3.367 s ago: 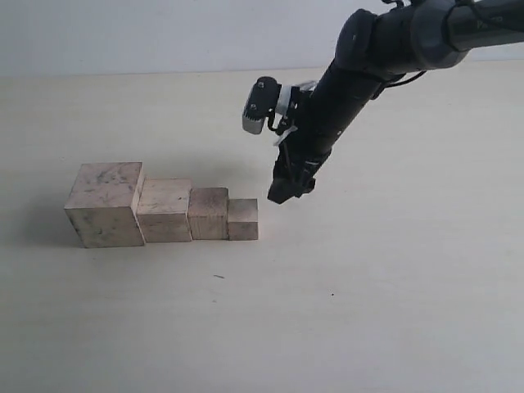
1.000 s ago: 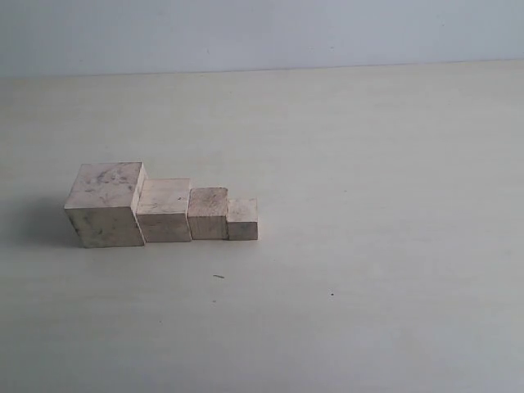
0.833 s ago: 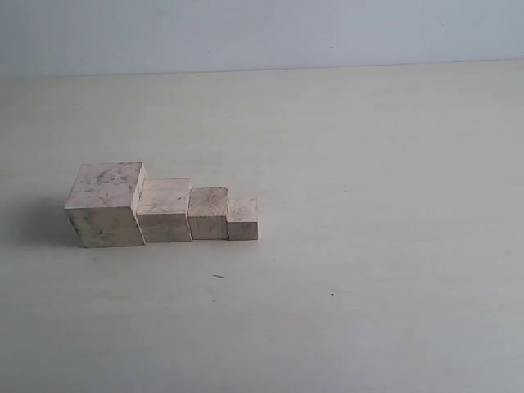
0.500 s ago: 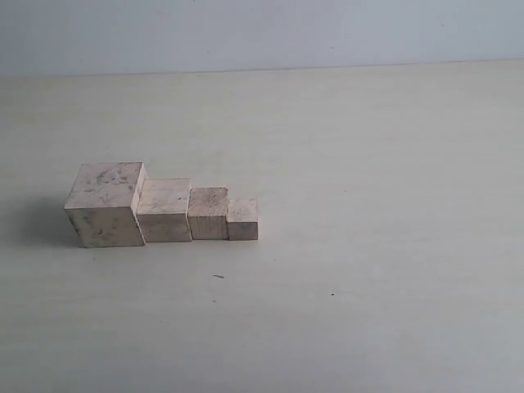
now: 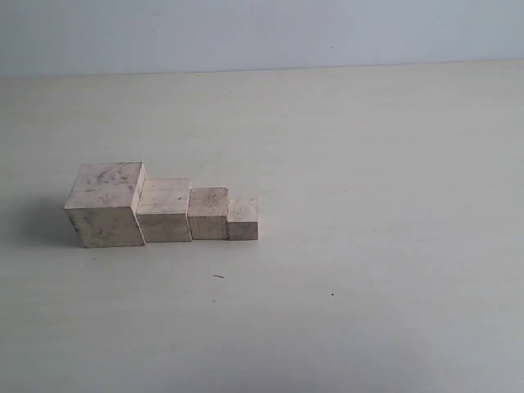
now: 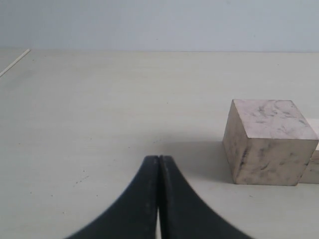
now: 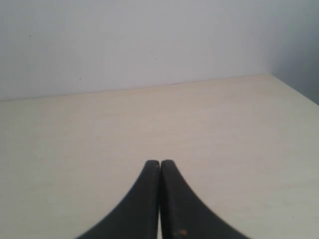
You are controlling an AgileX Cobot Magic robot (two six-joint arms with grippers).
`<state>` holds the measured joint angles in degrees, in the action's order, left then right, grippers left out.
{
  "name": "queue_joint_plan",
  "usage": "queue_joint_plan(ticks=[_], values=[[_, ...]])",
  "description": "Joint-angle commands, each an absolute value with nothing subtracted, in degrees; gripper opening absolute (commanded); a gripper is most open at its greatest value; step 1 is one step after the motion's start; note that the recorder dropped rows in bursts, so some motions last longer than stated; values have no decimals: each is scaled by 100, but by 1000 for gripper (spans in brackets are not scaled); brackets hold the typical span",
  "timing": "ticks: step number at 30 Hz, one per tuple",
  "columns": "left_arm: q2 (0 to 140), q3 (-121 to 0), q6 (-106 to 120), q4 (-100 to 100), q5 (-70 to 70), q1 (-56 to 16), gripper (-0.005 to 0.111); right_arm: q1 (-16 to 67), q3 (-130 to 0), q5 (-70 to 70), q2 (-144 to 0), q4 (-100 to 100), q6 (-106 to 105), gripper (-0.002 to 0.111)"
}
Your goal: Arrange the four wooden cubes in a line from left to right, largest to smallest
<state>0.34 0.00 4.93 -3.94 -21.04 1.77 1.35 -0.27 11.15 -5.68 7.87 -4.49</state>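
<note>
Right gripper (image 7: 159,163) withdrawn from the exterior view, pressed together like left gripper (image 6: 158,159) — four wooden cubes (image 5: 164,211) aligned, touching. Risk: re-entry nudging the row.

You had the largest cube (image 5: 105,205) in pale, light-brown wood marked with dark grey smudges, while the second cube (image 5: 164,211), third cube (image 5: 208,214) and smallest cube (image 5: 242,219) were the same pale wood, nearly plain. Your surface (image 5: 368,205) was cream with faint grain and a few dark specks, against a pale blue-grey wall (image 5: 262,33). Your left gripper (image 6: 158,164) and right gripper (image 7: 159,167) were black.
</note>
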Motion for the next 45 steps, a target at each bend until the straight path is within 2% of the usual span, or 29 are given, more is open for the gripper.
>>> queue_joint_plan(ticks=[1,9,45], values=[[0,0,460,-382,-2042,204,0,93,0,1475,-361,595,-402,0],[0,0,460,-382,-2042,204,0,93,0,1942,0,571,-345,0],[0,0,460,-382,-2042,204,0,93,0,1996,0,606,-93,0]])
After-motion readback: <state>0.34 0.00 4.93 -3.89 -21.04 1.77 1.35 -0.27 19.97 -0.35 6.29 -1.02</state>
